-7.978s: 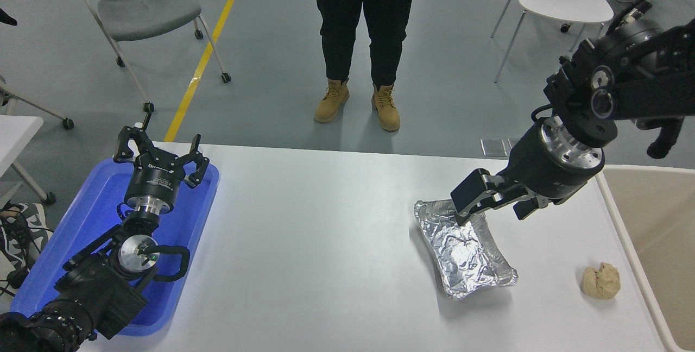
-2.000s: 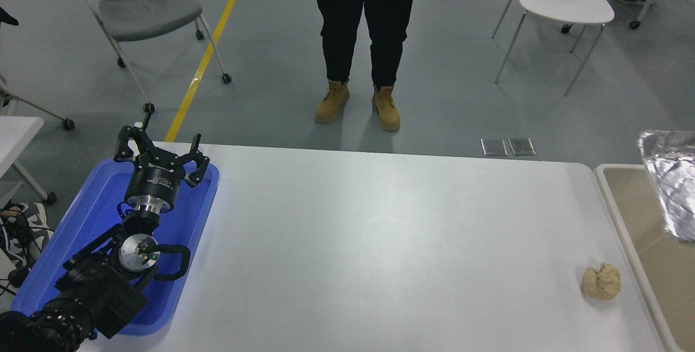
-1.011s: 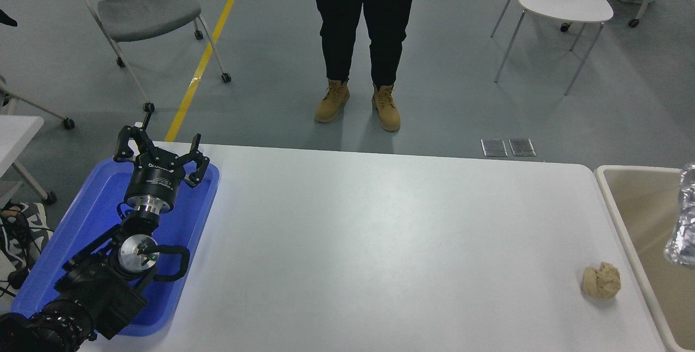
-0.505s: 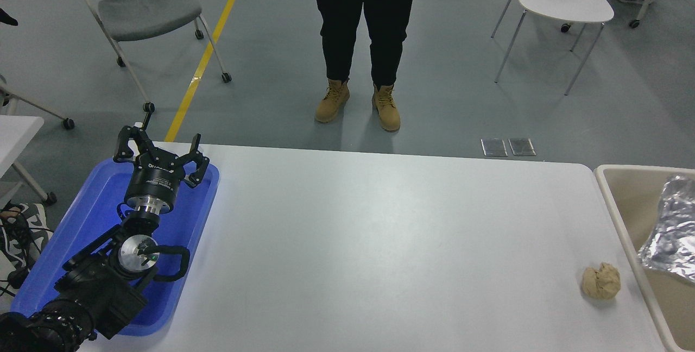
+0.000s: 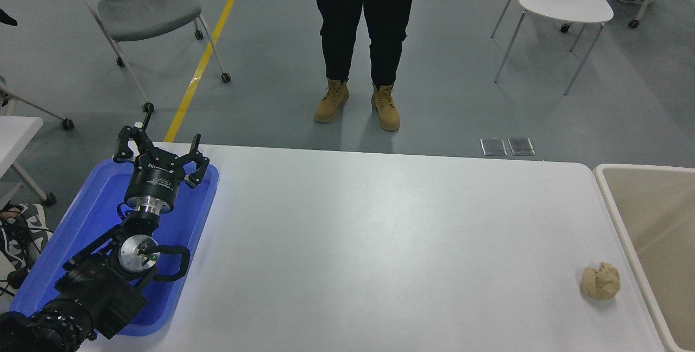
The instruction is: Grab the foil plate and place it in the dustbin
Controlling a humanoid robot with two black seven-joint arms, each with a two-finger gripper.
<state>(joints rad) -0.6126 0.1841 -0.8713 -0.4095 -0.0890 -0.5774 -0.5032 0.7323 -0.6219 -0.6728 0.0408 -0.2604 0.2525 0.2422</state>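
Note:
The beige dustbin point(image 5: 611, 208) with its thick off-white rim stands against the table's right end, cut off by the picture's right edge. The foil plate is out of view; the part of the dustbin that shows holds nothing I can see. My right arm and gripper are out of view. My left gripper point(image 5: 160, 151) is parked at the lower left over the blue tray, open and empty.
A small tan lumpy ball point(image 5: 600, 281) lies on the white table point(image 5: 369, 243) near its right edge, next to the dustbin. A bright blue tray point(image 5: 81, 232) sits at the table's left end. A person point(image 5: 361, 37) stands beyond the far side. Chairs stand on the floor behind.
The foil plate, seen hanging over the dustbin at the right edge half a second ago, has gone out of view. The left arm has not moved.

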